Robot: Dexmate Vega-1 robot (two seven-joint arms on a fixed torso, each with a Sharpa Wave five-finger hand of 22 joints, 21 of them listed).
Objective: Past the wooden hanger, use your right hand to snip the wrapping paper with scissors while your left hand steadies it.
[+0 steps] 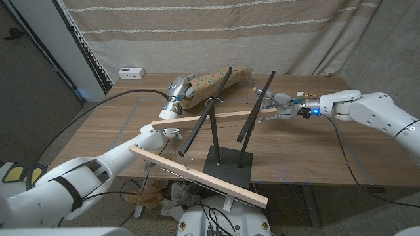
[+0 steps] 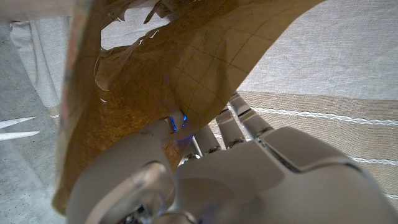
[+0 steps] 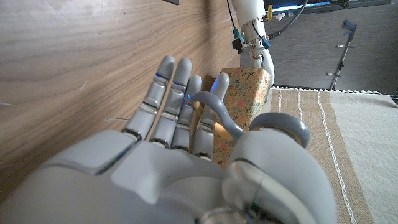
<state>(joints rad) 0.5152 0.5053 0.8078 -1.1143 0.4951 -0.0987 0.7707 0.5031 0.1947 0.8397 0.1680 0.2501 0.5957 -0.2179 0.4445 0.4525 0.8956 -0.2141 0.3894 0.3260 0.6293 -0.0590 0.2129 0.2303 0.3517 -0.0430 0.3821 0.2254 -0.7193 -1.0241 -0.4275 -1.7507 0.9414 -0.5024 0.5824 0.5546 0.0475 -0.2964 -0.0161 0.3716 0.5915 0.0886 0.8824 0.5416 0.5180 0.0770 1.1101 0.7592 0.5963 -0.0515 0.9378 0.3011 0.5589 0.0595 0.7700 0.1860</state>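
- Nearest to the robot stands the wooden hanger [image 1: 197,174]: pale wooden bars on a black stand, with dark rods rising across the middle of the table [image 1: 118,124]. Both arms reach past it to the far side.
- Beyond the hanger, on the left, the left robot hand [image 1: 177,88] grips the near end of the wrapping paper [image 1: 216,82]. In the left wrist view its fingers [image 2: 233,121] press into the brown underside of the sheet, which drapes over the hand, so this hand is holding the paper.
- The paper is a patterned roll or bundle held up above the far part of the table. Its long axis runs from the left robot hand away and to the right, towards the right robot hand.
- The right robot hand [image 1: 279,103] is level with the paper's far end, just beside it, with its arm stretched in from the right, roughly level over the table.
- In the right wrist view a grey loop, which I take for a handle of the scissors [image 3: 214,109], sits against the hand's extended fingers [image 3: 168,93], with the patterned paper straight ahead of the fingertips. I judge the hand is holding the scissors; whether the blades are apart I cannot tell.
- The cut turns on the right hand bringing the blades across the paper's free end, the one nearest it.
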